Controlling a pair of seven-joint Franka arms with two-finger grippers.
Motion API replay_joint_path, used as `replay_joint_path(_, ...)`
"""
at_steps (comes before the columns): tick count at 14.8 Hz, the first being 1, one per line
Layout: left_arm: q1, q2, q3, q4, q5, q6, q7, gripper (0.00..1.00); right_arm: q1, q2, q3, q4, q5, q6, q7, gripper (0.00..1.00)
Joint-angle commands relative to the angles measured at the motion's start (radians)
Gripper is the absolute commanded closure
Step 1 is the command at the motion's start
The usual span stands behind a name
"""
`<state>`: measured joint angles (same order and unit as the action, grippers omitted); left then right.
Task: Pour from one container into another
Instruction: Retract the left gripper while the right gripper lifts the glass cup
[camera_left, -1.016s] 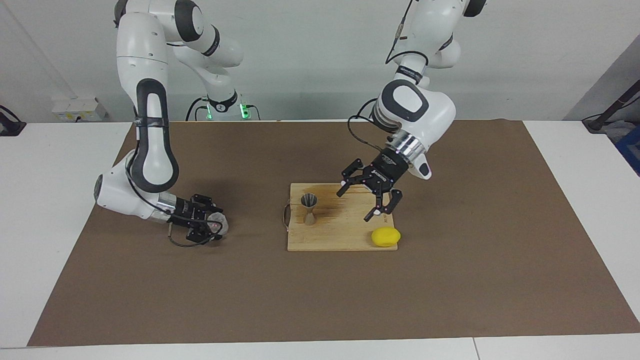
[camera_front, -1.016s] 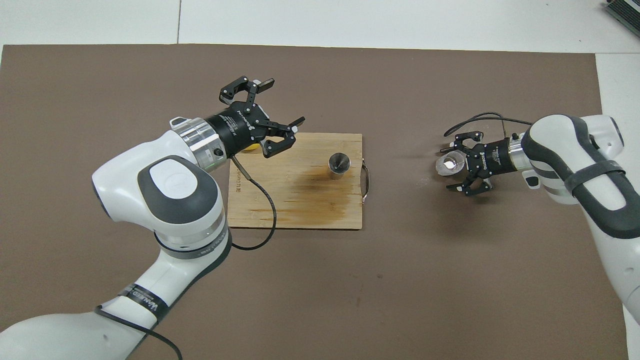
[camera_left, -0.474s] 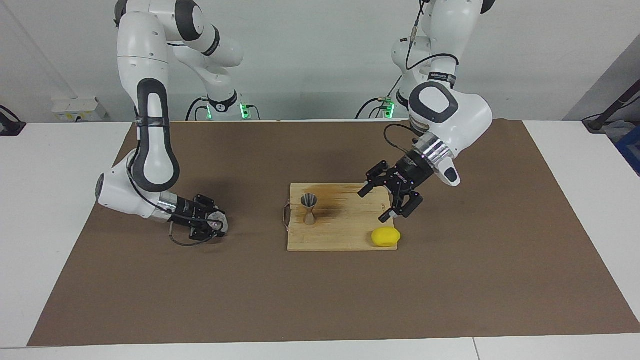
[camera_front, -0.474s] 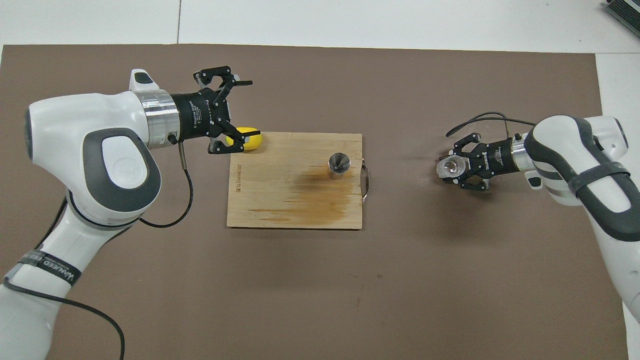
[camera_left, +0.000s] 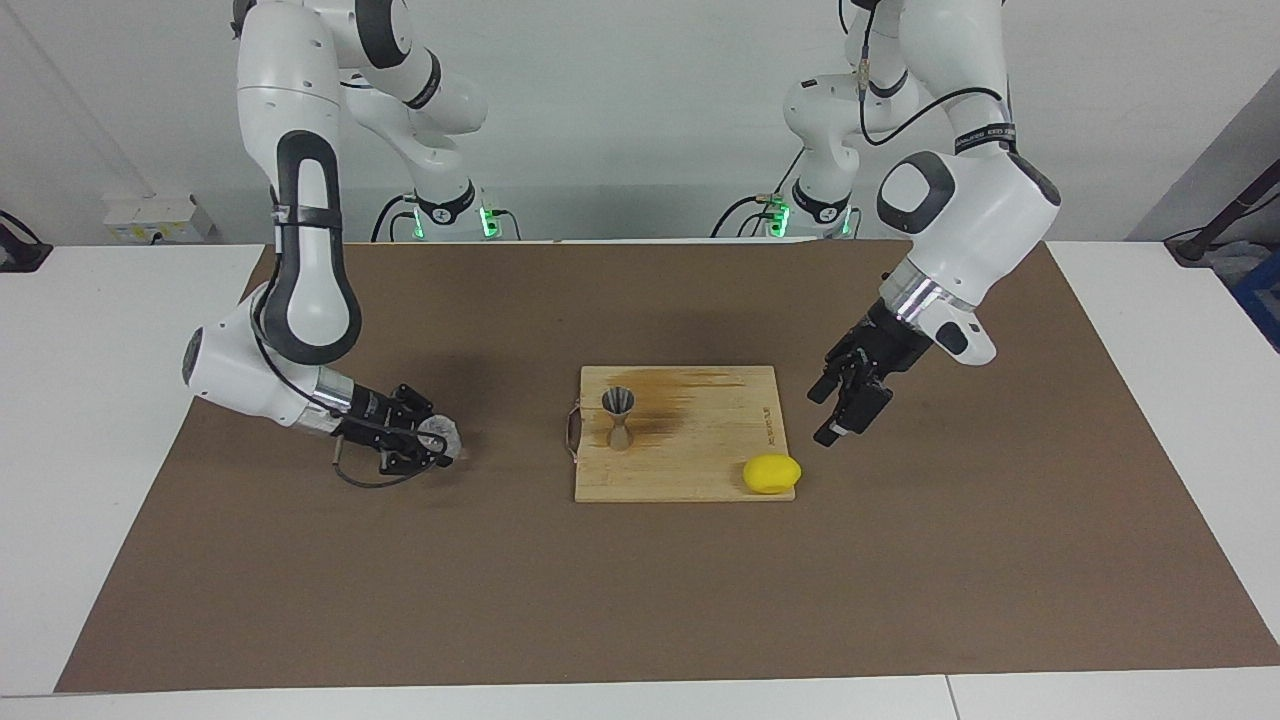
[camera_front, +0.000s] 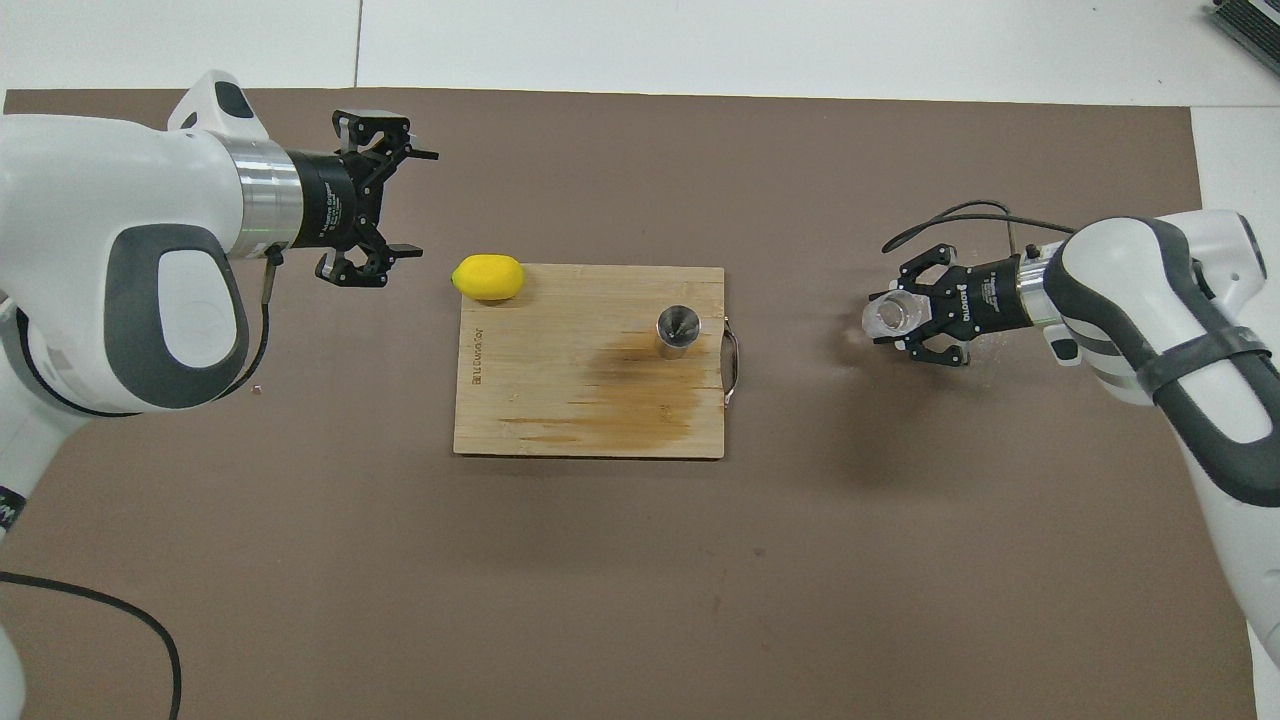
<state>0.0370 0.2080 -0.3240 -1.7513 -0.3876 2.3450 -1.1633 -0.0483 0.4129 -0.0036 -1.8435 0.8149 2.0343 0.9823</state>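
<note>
The clear ribbed cup (camera_left: 437, 436) (camera_front: 886, 314) hangs low over the brown mat toward the right arm's end of the table, tilted with its mouth turned toward the board. My right gripper (camera_left: 441, 446) (camera_front: 897, 322) is shut on it from the side. The grey metal jigger (camera_left: 618, 418) (camera_front: 677, 330) stands upright on the wooden board (camera_left: 700, 455) (camera_front: 560, 400), near the board's handle edge. My left gripper (camera_left: 828, 415) (camera_front: 415, 203) is open and holds nothing. It hangs over the mat just off the board's edge at the left arm's end.
A yellow lemon (camera_left: 771, 473) (camera_front: 488, 277) lies on the board's corner that is farthest from the robots, at the left arm's end. A dark wet stain (camera_front: 640, 400) spreads across the board beside the jigger. The brown mat (camera_left: 640, 600) covers most of the table.
My right gripper has shut on the cup and shifted it slightly toward the board. The left arm has swung off the board toward its own end and uncovered the lemon.
</note>
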Motion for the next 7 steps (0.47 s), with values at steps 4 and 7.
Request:
replay_joint_path(4,0.066,-0.013,-0.001,0.009,0.255,-0.093,0.265,0.00,0.128,-0.029,-0.001,0.084,-0.134,0.052,0.281,0.92)
replay_joint_path(7,0.121,-0.027,-0.001,0.001,0.265,-0.145,0.540,0.00,0.186,-0.028,-0.001,0.127,-0.201,0.073,0.402,0.92)
